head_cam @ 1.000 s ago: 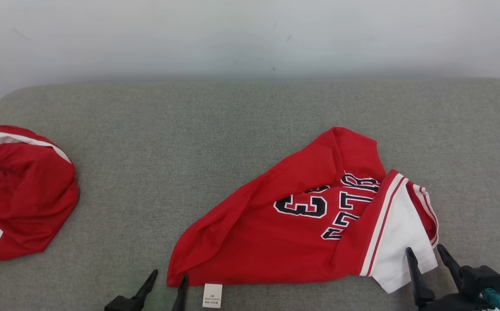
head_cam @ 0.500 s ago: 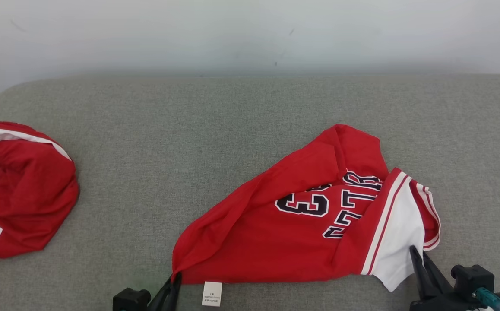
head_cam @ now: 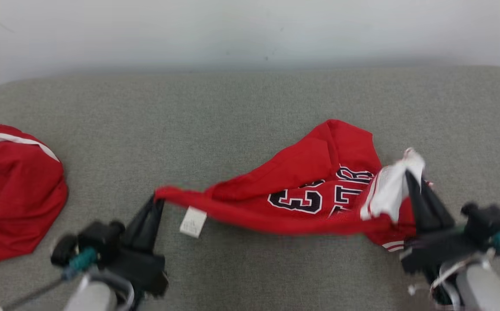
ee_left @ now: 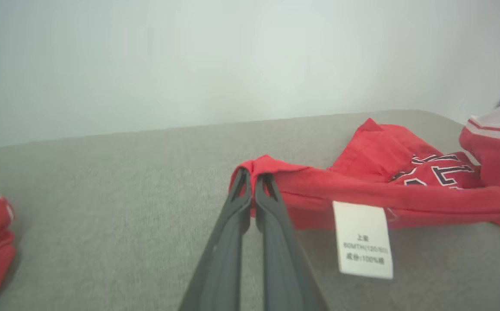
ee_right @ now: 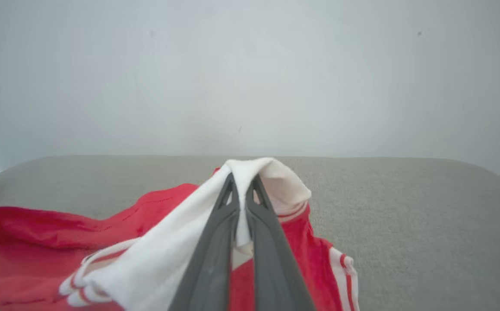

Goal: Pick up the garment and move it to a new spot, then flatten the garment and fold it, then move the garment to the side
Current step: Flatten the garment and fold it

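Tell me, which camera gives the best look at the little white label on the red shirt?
The left wrist view: the label hangs close and large there, its printed lines visible. In the head view the label is small and blurred, under the lifted edge of the shirt. The right wrist view faces the shirt's white part instead.

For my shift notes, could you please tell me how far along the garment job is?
Done: left gripper and right gripper are shut on corners of the jersey. In hand: the lift; its near edge is off the grey surface. Left: relocating, flattening, folding, moving aside.
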Robot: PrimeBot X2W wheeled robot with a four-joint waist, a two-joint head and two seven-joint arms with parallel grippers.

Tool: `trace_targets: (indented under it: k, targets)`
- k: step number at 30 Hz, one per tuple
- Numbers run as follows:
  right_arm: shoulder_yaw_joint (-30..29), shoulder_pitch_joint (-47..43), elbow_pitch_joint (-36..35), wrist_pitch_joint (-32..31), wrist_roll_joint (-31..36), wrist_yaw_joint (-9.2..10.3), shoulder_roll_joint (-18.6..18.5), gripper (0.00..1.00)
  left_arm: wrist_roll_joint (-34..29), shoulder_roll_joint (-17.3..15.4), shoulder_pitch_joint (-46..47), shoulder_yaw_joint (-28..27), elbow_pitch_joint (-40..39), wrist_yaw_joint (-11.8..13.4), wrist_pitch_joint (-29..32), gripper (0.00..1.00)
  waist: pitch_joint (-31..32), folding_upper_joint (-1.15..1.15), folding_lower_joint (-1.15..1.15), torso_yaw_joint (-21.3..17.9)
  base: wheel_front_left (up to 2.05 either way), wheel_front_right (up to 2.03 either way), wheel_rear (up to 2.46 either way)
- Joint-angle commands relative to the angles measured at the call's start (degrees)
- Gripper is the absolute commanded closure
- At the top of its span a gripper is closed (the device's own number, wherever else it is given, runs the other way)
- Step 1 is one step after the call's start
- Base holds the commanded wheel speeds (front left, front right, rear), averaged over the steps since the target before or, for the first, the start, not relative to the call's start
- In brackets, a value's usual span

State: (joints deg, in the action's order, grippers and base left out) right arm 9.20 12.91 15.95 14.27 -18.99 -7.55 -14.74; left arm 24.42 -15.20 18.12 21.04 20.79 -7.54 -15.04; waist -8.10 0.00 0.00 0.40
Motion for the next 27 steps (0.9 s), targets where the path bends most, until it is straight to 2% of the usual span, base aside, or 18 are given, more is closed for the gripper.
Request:
trace_targets:
  k: [1,6,10,13,15,20,27]
  targets:
    - [0.14,2.41,-0.27,-0.27,-1.03,0.14,-0.29,1.00,0.20,-1.36,2.85,0.85,-0.25,0.11,0.17,1.00,-1.53,0.00,0.00,-0.65,0.00,0.00,0.00]
    - [0.18,17.06,1.38,-2.91,-5.36,0.14,-1.32,1.00,6.33,-5.79,19.13,3.46,-1.98,0.12,4.32,1.00,-7.90,0.00,0.00,-1.92,0.00,0.00,0.00]
    - [-0.39,31.07,4.03,-5.23,-7.86,0.14,-2.40,1.00,11.46,-7.83,34.35,4.75,-1.09,0.11,10.01,1.00,-14.35,0.00,0.00,-2.21,0.00,0.00,0.00]
    - [-0.88,46.00,7.22,-8.84,-9.53,0.14,-3.77,1.00,16.79,-7.44,49.41,3.26,2.65,0.11,15.11,1.00,-20.27,0.00,0.00,-2.38,0.00,0.00,0.00]
    - [-1.17,53.66,8.82,-11.00,-9.88,0.14,-4.19,1.00,17.28,-7.67,56.51,2.91,5.27,0.11,17.37,1.00,-22.86,0.00,0.00,-2.57,0.00,0.00,0.00]
    - [-0.34,71.55,13.03,-14.85,-8.78,0.14,-3.00,1.00,16.92,-7.53,71.96,2.54,11.97,0.11,19.52,1.00,-27.21,0.00,0.00,-3.13,0.00,0.00,0.00]
    - [-0.64,91.33,21.63,-17.15,-4.44,0.14,-1.76,1.00,16.33,-5.16,89.46,2.55,19.93,0.11,19.01,1.00,-30.28,0.00,0.00,-2.10,0.00,0.00,0.00]
